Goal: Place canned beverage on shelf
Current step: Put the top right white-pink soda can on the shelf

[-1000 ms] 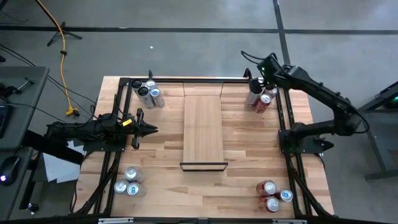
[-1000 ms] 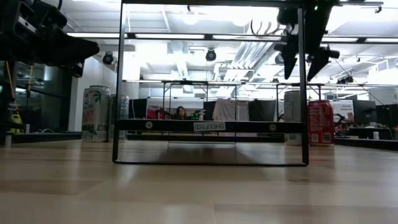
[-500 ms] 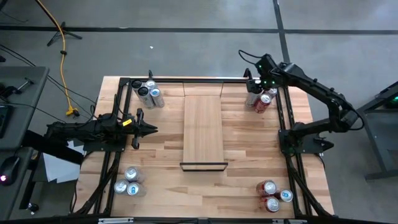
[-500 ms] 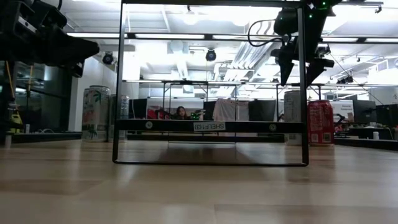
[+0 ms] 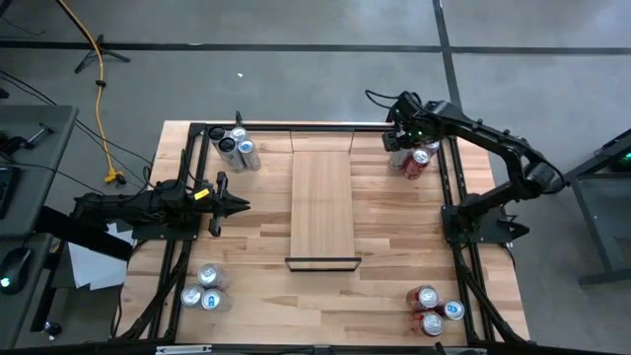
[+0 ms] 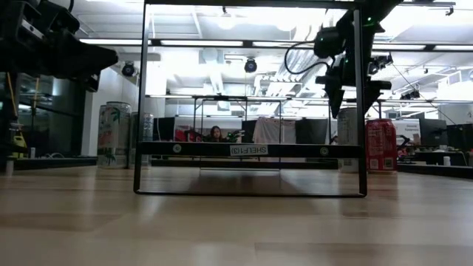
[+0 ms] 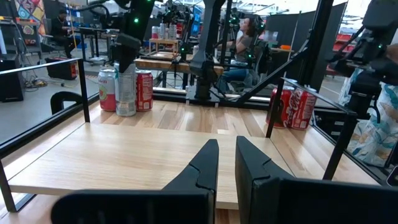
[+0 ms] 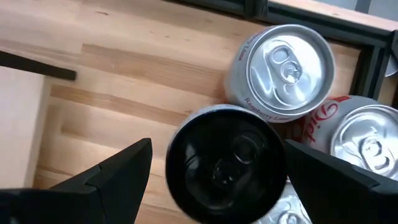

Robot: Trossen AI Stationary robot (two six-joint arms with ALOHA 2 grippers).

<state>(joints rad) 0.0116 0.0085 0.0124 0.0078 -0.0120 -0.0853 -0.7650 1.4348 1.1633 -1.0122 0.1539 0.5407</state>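
Right gripper: moved in over the far-right can cluster within the last second; now directly above the black-topped can, fingers wide on either side, nothing held. Pick judged imminent.
Shelf: mid-table, bare.
Left gripper: parked left of shelf, closed, empty.
Other can groups: untouched at far left and both near corners.

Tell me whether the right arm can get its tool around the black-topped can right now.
Probably yes: the right tool hangs open directly above the black-topped can, though neighbouring cans crowd one side.
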